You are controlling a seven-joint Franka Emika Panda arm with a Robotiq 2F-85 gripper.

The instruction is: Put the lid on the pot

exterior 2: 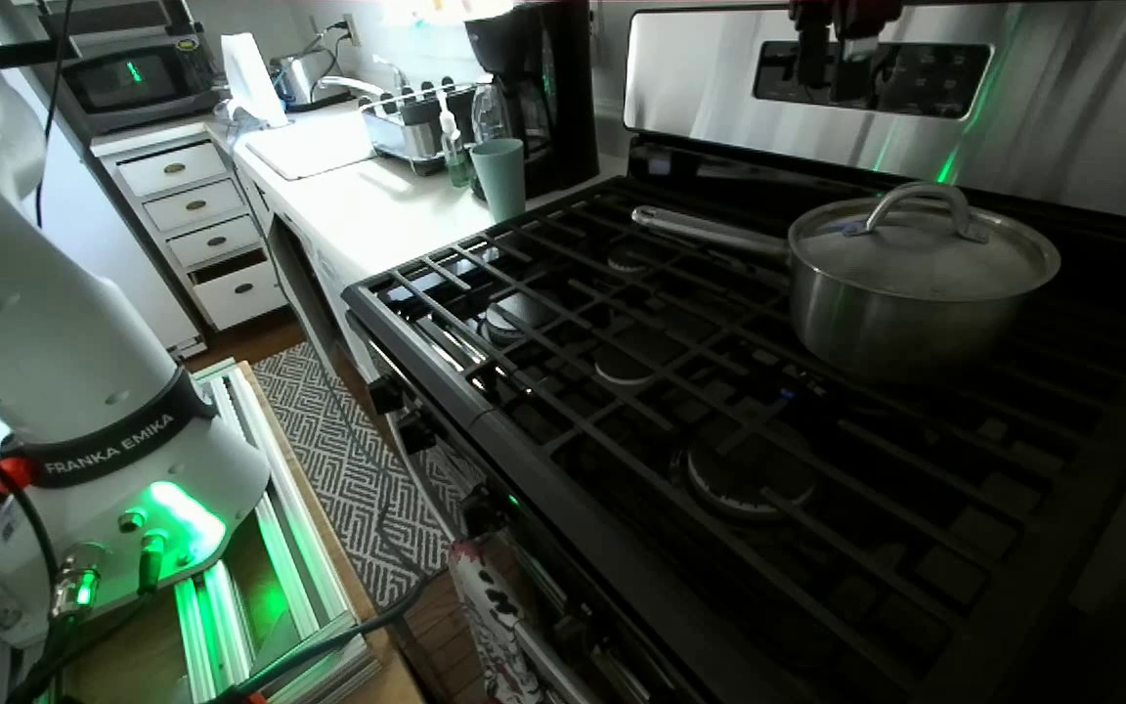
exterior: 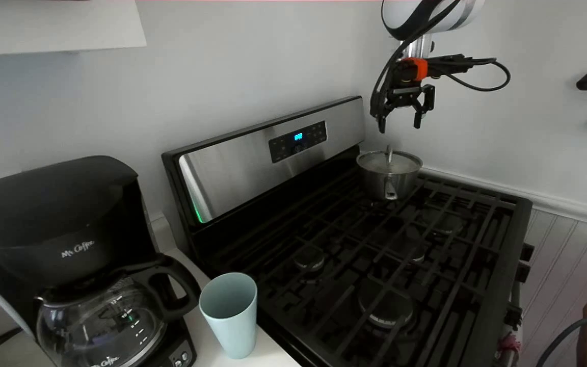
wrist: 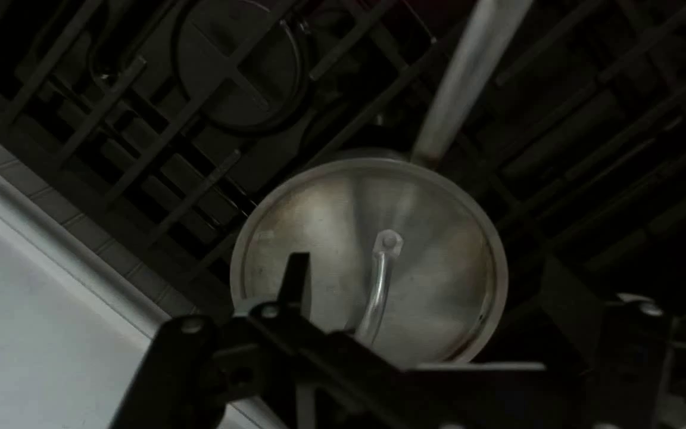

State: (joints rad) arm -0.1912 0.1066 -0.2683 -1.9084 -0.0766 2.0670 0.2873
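Observation:
The silvery round lid [exterior: 372, 161] with an arched metal handle lies flat on top of the stainless-steel pot [exterior: 377, 184]. The pot stands at the back corner of the stove. In an exterior view, the lid [exterior 2: 925, 259] covers the mouth of the pot [exterior 2: 890, 328], and the pot's long handle points toward the counter. My gripper [exterior: 400, 126] is open and empty, above the lid and apart from it. In the wrist view, my gripper's fingers [wrist: 435, 292] stand wide apart over the lid [wrist: 432, 286], and the gripper hides the lid's near edge and part of its handle.
Black grates [exterior 2: 563, 420] cover the stove around the pot. The steel back panel [exterior: 242, 173] rises behind it, and a wall is close on its other side. A pale blue cup [exterior: 237, 326] and a black coffee maker [exterior: 59, 214] stand on the counter beside the stove.

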